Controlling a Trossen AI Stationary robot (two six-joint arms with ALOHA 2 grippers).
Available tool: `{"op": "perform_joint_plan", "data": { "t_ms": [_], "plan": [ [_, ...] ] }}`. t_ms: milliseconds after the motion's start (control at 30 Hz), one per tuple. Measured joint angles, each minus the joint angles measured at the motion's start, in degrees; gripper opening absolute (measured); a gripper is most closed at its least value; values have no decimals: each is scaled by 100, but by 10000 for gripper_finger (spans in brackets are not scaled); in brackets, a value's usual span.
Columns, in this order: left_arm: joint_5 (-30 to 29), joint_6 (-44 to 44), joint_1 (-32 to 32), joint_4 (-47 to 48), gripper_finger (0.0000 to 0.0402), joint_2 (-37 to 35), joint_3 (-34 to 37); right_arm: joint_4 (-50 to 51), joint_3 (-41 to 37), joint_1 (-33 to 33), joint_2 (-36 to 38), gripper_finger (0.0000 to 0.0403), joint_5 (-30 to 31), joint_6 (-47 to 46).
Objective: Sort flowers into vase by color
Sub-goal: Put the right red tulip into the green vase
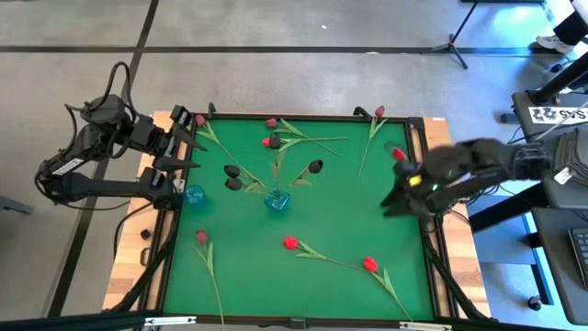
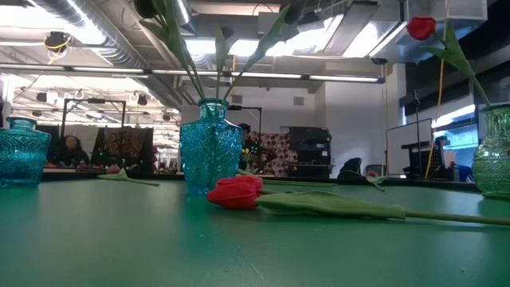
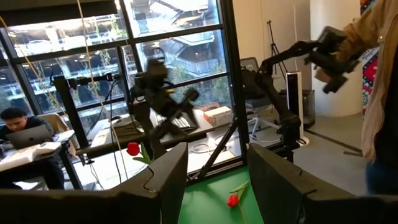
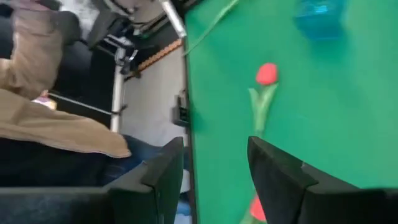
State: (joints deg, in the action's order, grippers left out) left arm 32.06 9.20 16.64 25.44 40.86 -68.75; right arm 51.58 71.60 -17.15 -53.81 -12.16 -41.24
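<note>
1. Step judged: right gripper [image 1: 397, 204], jaws parted and holding nothing, hung at the mat's right edge; it should descend squarely over a stem, not the head.
2. Nearest red tulip [image 1: 370, 265] lay toward 7 o'clock of it; another red head [image 1: 398, 154] sat at 12.
3. Left gripper [image 1: 195, 142] waited open at the left edge, beside the left blue vase [image 1: 194, 194].

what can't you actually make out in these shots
- Right hand, high view: motion blur smears the arm, so nothing shows of a stem in it.
- Centre vase, low view: flower heads cut off by the top edge.
- Clear vase, low view: cut by the right edge.
- Dark flowers, high view: too small to tell petals apart.
- Left hand, left wrist view: fingertips hide part of the mat.
</note>
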Motion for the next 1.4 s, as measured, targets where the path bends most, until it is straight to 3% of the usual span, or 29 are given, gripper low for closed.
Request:
{"op": "perform_joint_plan", "data": {
  "t_ms": [300,633,833,1000,1167,1400],
  "plan": [
    [-1,-94,-1,2,163,0,0,-95,-46,-2519,-944,177,1421,-1684],
    [-6,188,-1,-12,163,114,2,1262,-46,-4064,-1959,177,1864,-5079],
    [-5,188,-1,3,163,247,2,1061,-279,-4249,-2767,177,1538,-6153],
    [-5,185,1,5,163,307,2,199,-738,-4123,-3404,177,1422,-6202],
    [-5,183,-1,5,163,302,2,-375,-1012,-3869,-3802,177,1558,-5652],
    [-3,-135,-1,19,163,302,2,-507,-1150,-3511,-4015,177,2351,-4560]
  ]
}}
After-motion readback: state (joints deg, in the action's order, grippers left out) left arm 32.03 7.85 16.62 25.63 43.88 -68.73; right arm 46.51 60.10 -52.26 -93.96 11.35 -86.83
